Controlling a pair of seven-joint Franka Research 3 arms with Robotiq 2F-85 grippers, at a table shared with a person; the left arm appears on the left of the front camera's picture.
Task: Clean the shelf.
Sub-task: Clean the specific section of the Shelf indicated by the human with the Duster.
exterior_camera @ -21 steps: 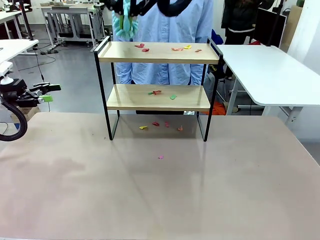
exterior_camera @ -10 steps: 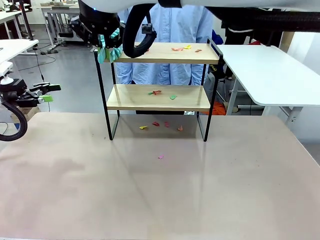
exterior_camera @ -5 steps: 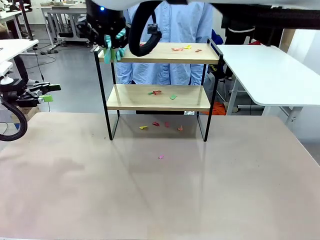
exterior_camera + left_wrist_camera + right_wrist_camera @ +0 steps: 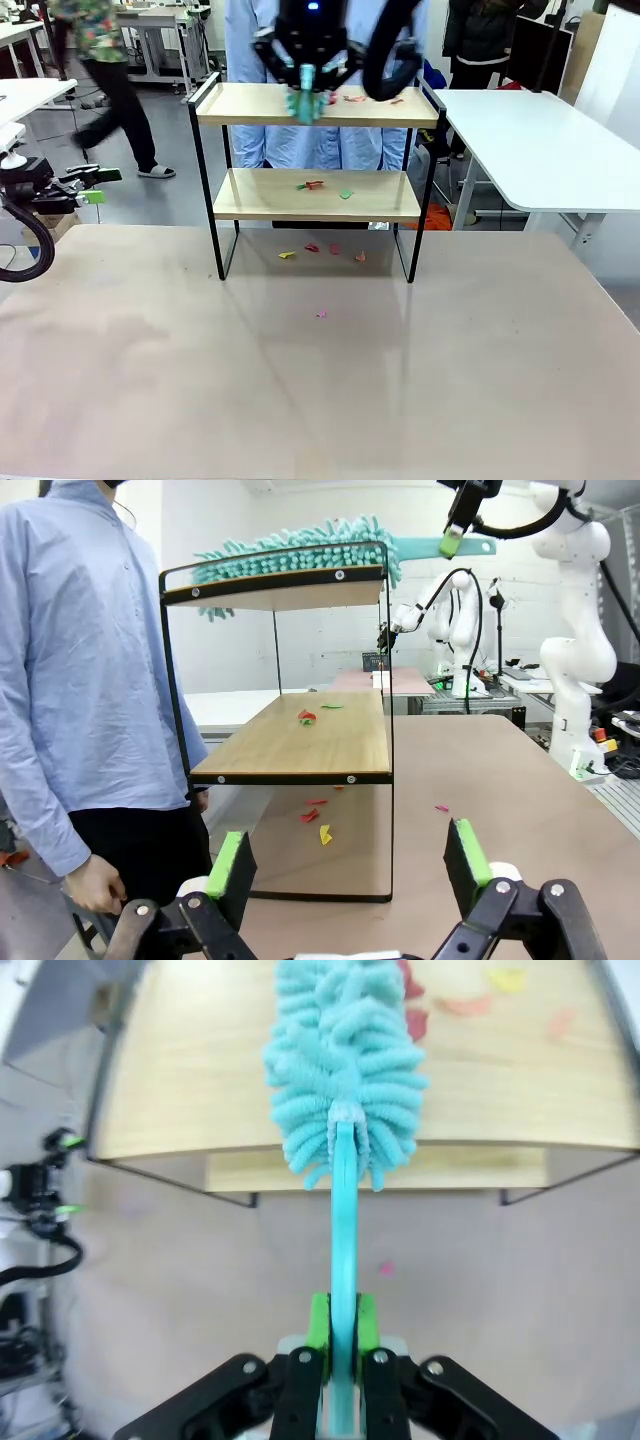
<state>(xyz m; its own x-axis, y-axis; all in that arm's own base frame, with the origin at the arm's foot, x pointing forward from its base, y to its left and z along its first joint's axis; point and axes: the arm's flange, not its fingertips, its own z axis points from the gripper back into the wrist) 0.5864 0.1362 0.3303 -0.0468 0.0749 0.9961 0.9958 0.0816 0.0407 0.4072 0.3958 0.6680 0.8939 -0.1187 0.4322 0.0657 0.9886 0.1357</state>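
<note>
On the tabletop's (image 4: 320, 400) far edge, middle, stands the shelf (image 4: 250, 103). Right gripper's (image 4: 341, 1320) clamped on a teal duster (image 4: 345, 1070), head on the top board (image 4: 180, 1090). Left gripper (image 4: 348, 865) is wide open by the left edge.

No readable text, label, brand, number or sign anywhere: nothing legible on the shelf (image 4: 240, 103), the duster (image 4: 345, 1080) or the table (image 4: 320, 400).

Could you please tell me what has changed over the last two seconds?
The right gripper, shut on the teal duster, swept it along the top board of the shelf from the left end to the middle. The left gripper stayed open beside the table; scraps on the lower board and table are unmoved.
</note>
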